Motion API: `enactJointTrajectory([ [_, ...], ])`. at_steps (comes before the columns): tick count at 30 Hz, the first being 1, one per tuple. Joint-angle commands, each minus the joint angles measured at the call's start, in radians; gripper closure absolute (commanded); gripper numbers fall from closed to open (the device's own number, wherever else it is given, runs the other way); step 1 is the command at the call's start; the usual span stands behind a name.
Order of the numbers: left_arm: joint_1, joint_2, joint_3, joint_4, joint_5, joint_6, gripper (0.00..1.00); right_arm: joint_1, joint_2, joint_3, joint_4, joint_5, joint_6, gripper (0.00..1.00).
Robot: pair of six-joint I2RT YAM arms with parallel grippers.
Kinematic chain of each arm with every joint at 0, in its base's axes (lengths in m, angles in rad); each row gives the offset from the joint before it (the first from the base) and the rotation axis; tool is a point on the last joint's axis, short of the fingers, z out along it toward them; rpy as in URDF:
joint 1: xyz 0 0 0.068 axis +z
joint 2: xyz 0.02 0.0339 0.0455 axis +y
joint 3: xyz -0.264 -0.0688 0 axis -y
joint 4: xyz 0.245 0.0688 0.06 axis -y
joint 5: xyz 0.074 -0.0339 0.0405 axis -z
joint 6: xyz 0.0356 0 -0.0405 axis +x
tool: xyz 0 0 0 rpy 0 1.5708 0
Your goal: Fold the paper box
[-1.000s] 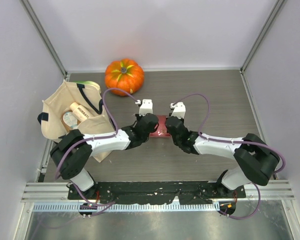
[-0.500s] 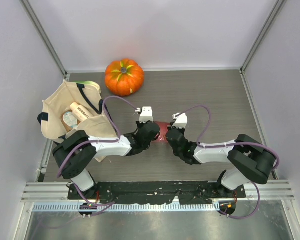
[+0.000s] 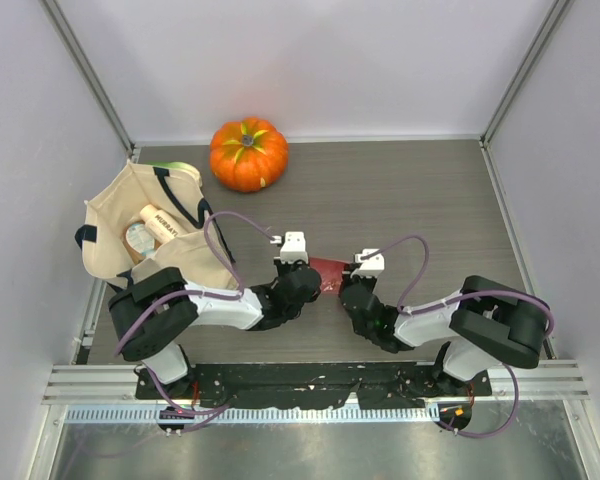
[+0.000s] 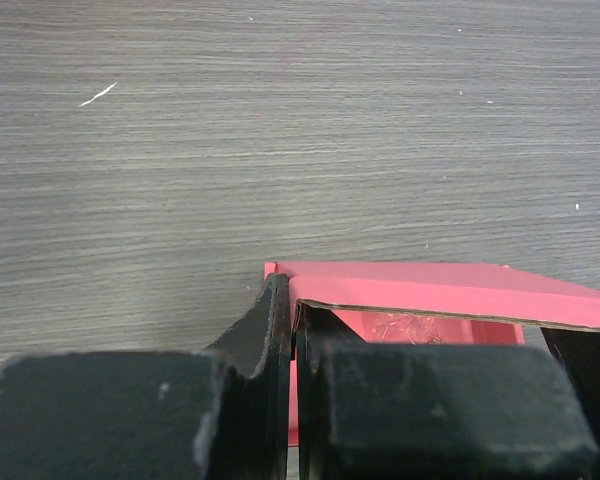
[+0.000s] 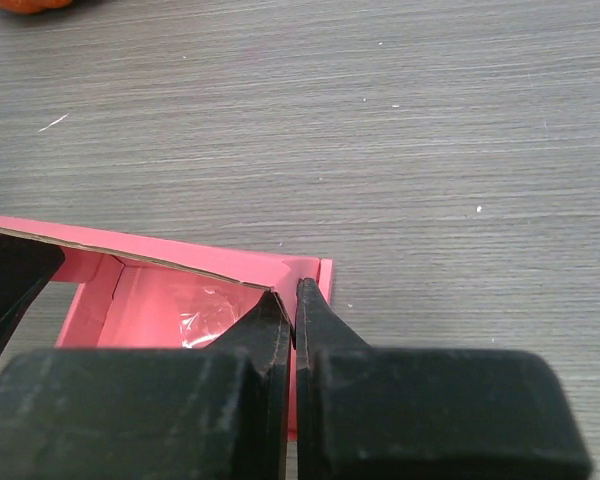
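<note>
- Left gripper (image 4: 291,305) pinches the paper box (image 4: 430,292) by its left end wall.
- Right gripper (image 5: 293,303) is clamped on the right end wall.
- Long axis runs gripper to gripper.

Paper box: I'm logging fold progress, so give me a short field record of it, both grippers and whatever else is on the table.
paper box: pink-red, walls raised, top open, between the two grippers
left gripper: shut on the box's left end wall
right gripper: shut on the box's right end wall
box interior: something shiny, cannot identify
pumpkin: far edge of the table, apart from the box
tote bag: left side, items inside
table: grey wood grain
</note>
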Motion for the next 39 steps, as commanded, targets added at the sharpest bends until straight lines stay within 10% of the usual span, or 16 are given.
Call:
enactJointTrajectory([
  [1,-0.005,0.023,-0.064,0.033,-0.184,-0.024,1.00,0.012,0.006,-0.052,0.132,0.167,0.054,0.97],
  [7,-0.033,0.046,-0.113,0.118,-0.233,-0.019,1.00,0.038,-0.029,-0.072,0.052,0.127,0.106,0.90],
  [20,-0.063,0.081,-0.110,0.131,-0.276,0.009,1.00,0.030,-0.587,0.143,-1.191,-0.266,0.505,0.34],
  [29,-0.074,0.097,-0.090,0.139,-0.293,0.038,1.00,-0.310,-0.582,0.336,-1.143,-0.704,0.623,0.14],
  [39,-0.089,0.118,-0.078,0.136,-0.328,0.036,1.00,-0.378,-0.391,0.295,-0.752,-0.929,1.033,0.25],
])
